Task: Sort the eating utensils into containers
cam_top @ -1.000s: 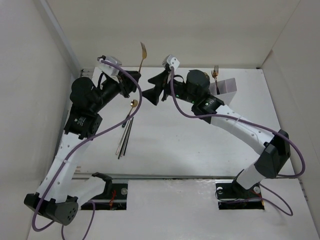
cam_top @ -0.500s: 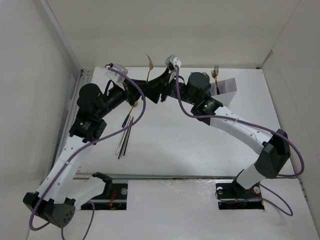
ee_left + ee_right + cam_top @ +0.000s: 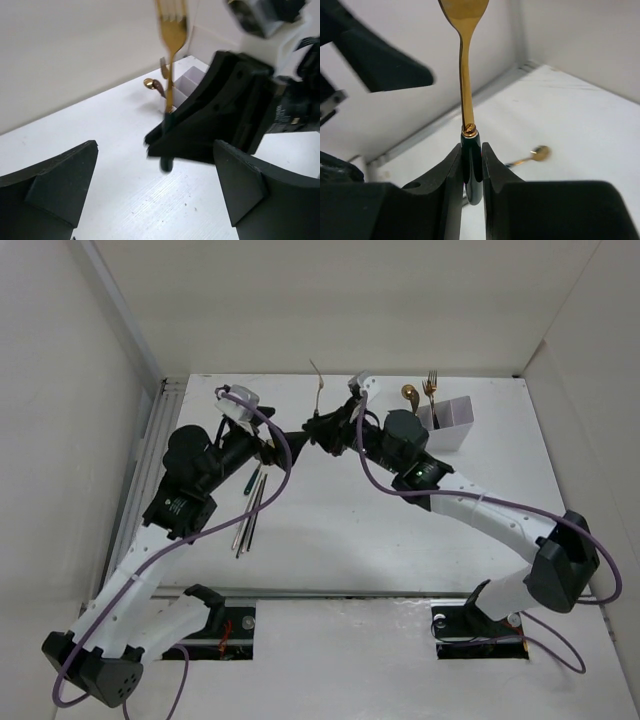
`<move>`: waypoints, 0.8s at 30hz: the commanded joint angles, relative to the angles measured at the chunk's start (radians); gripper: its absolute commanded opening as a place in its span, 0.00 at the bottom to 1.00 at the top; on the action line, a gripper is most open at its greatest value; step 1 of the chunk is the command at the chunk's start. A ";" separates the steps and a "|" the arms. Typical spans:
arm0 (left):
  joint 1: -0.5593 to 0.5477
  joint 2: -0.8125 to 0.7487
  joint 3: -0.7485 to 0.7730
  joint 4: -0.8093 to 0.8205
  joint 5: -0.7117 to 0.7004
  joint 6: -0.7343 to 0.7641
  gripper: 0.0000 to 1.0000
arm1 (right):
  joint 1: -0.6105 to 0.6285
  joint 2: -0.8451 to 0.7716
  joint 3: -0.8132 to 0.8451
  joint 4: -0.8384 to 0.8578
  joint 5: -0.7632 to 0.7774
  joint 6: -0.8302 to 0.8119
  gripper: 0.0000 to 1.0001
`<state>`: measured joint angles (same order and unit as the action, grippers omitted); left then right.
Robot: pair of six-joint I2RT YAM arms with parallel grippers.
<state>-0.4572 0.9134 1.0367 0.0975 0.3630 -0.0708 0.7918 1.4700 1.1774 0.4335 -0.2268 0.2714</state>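
Note:
A fork [image 3: 318,388] with a gold head and dark green handle stands upright above the table's back middle. My right gripper [image 3: 322,428] is shut on its handle [image 3: 471,165], tines up [image 3: 171,30]. My left gripper [image 3: 278,445] stands open just left of it, its fingers [image 3: 65,185] spread wide and apart from the fork. The white divided container [image 3: 452,425] stands at the back right with a fork [image 3: 432,385] and a spoon [image 3: 410,393] upright in it. A spoon [image 3: 540,152] and thin chopsticks [image 3: 248,515] lie on the table under the left arm.
White walls close in the table at the back and both sides. A metal rail [image 3: 150,455] runs along the left edge. Purple cables [image 3: 285,455] loop off both wrists. The arm bases [image 3: 470,620] sit at the near edge.
The fork has passed from hand to hand: my left gripper let go and opened wide, while my right gripper shut on the handle. Both wrists drifted right.

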 commanded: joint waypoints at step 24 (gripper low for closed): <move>0.022 -0.148 -0.280 -0.090 -0.498 0.026 1.00 | -0.706 0.328 0.199 -0.274 0.175 -0.380 0.00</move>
<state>-0.4427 0.7822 0.7624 -0.0006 -0.1139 -0.0498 0.0967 1.8057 1.3178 0.1287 -0.0753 -0.0727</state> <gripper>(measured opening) 0.997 0.219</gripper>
